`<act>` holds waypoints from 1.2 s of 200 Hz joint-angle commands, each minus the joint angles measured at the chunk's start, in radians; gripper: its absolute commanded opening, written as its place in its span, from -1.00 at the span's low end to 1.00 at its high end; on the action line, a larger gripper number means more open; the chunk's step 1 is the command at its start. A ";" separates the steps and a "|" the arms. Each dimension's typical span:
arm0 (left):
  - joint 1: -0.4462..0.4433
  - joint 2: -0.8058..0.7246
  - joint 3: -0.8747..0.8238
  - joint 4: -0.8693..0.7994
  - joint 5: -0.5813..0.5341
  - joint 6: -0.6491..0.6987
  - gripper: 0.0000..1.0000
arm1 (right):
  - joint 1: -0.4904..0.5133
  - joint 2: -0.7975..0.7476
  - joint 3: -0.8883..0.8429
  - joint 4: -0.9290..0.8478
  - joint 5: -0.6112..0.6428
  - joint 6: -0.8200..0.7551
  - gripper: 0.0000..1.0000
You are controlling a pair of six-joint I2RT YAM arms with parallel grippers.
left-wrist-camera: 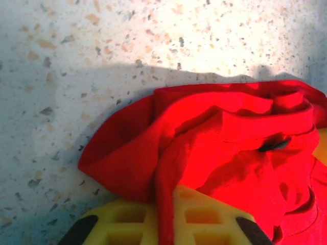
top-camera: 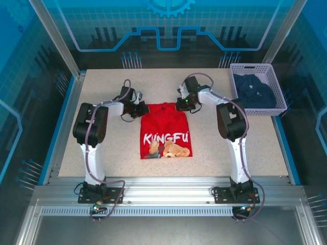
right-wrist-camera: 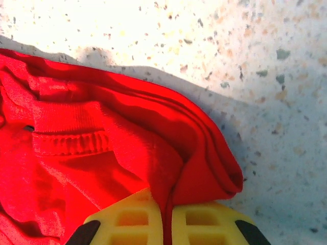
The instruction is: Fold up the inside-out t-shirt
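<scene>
The left gripper [left-wrist-camera: 164, 217] is pinching shut on a bunched fold of the t-shirt [top-camera: 164, 130], with red cloth running up between its yellow fingers. The right gripper [right-wrist-camera: 166, 214] is doing the same, clamping closed on a rolled edge at the far right corner. The two are holding the shirt's far edge, one at each corner, while the rest is lying flat in the middle of the worktop [top-camera: 204, 150], its white lettering and bear print facing up towards the near side. A white basket [top-camera: 250, 65] holding a dark blue garment [top-camera: 253, 92] is sitting well apart at the far right.

Both grips are sitting close to the cloth's edge, so a corner could slip free as the arms are lifting. The folds at each gripper are looking crumpled and layered; catching only some layers would leave the rest dragging. Uneven travel between the arms would skew the fold.
</scene>
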 commanded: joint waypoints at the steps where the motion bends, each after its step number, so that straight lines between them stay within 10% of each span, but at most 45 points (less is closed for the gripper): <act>1: 0.013 0.018 0.006 0.028 0.039 -0.007 -1.00 | -0.025 -0.017 -0.045 0.089 -0.002 0.013 -0.97; 132: 0.065 -0.055 0.551 -0.027 0.077 0.019 -1.00 | -0.103 -0.126 0.336 0.223 -0.081 0.002 -1.00; 240: 0.047 -0.589 -0.149 0.251 0.090 -0.042 -1.00 | -0.034 -0.699 -0.394 0.408 -0.146 -0.011 -1.00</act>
